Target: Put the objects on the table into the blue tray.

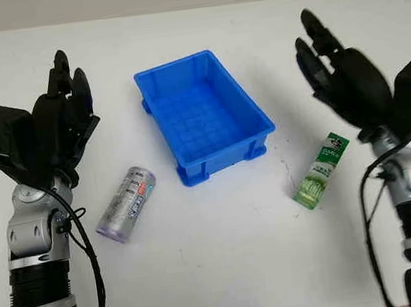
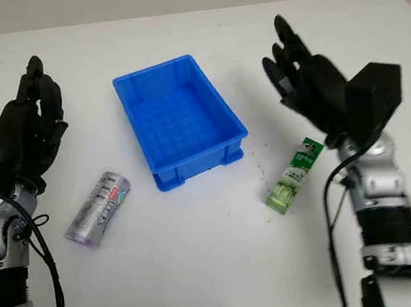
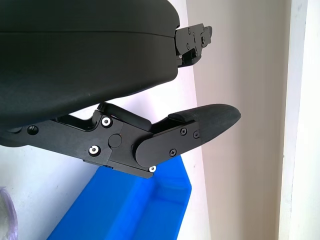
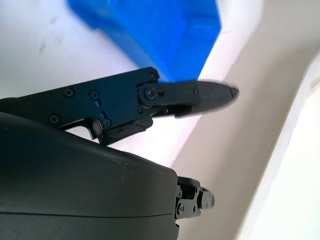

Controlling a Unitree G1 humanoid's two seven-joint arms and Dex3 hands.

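Note:
An empty blue tray [image 1: 255,114] stands at the middle of the white table. A silver can with a purple end [image 1: 126,204] lies on its side to the tray's left. A green packet [image 1: 321,169] lies to the tray's right. My left hand [image 1: 66,103] is raised above the table, left of the tray and beyond the can, open and holding nothing. My right hand [image 1: 325,58] is raised on the right, above and beyond the packet, open and holding nothing. The tray's blue wall [image 3: 150,210] appears in the left wrist view, and the tray [image 4: 150,30] in the right wrist view.
The white table [image 1: 229,271] has free room in front of the tray and between the two arms. Its far edge meets a pale wall at the back.

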